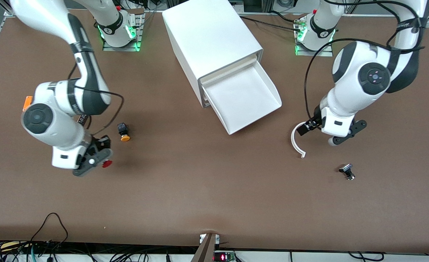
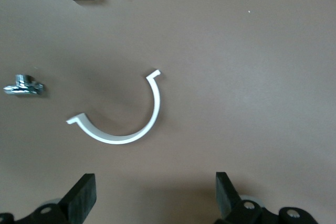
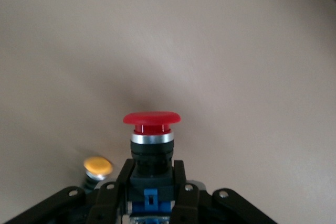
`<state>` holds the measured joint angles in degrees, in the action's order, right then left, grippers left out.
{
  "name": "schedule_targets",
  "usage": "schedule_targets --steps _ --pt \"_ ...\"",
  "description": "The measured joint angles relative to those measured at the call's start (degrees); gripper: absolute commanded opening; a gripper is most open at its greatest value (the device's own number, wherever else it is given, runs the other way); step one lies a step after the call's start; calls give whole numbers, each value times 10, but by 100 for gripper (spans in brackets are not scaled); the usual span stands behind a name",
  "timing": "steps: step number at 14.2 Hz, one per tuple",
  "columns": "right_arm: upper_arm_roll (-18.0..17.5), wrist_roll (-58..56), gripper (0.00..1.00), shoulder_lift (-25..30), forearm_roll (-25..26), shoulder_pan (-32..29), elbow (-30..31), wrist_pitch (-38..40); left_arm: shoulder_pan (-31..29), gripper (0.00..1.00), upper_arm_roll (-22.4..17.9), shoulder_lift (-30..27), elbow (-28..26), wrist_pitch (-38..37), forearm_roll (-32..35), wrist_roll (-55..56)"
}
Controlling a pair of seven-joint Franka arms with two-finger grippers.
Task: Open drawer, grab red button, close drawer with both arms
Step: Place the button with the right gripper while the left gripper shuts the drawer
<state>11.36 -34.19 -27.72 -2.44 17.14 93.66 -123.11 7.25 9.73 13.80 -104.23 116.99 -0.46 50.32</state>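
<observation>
The white cabinet stands at the middle of the table near the robots' bases. Its drawer is pulled out and looks empty. My right gripper is shut on the black-and-blue body of the red-capped button, over bare table toward the right arm's end. The right wrist view shows the button upright between the right gripper's fingers. My left gripper is open and empty, over the table toward the left arm's end. In the left wrist view the left gripper stands just short of a white curved piece.
An orange-yellow-capped button lies beside the right gripper and also shows in the right wrist view. A white curved piece lies by the left gripper. A small black and chrome part lies nearer the front camera. An orange box shows at the right arm.
</observation>
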Motion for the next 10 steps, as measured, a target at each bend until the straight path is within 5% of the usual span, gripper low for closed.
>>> schedule_targets --steps 10 --pt "1 -155 2 21 -113 -94 185 -130 67 100 1 75 -25 121 37 126"
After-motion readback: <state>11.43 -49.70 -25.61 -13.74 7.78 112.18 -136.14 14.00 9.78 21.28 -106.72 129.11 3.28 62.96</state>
